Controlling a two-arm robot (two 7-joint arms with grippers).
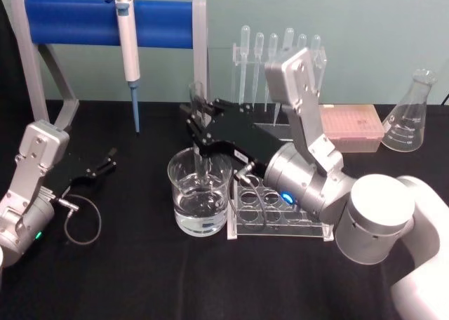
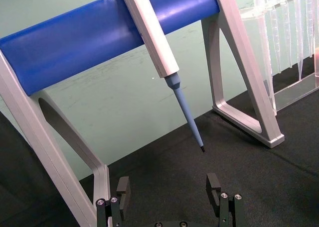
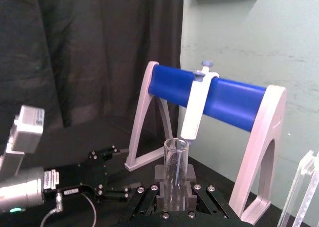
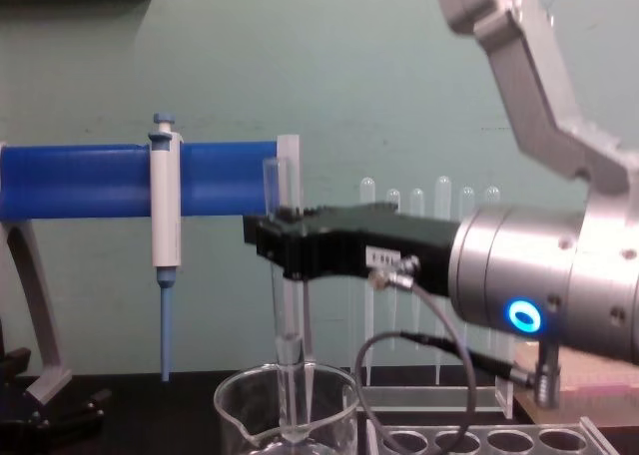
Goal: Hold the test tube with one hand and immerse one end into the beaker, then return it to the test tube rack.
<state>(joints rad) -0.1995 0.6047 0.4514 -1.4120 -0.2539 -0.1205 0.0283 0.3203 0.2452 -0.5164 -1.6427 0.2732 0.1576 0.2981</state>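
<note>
my right claw (image 1: 198,127) is clamped on the test tube (image 4: 274,186), kept upright so its lower end sits inside the beaker (image 1: 179,194). the test tube rack (image 1: 309,225) is just beside it, so ez return imo. left claw (image 1: 100,167) is parked far left, fingers apart.

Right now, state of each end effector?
Left end effector: open, holding nothing.
Right end effector: closed on the test tube, its lower end in the beaker.

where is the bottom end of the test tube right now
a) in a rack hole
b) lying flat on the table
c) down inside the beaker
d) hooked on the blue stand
c: the right tool holds the test tube upright, with its lower end down inside the beaker.
</note>
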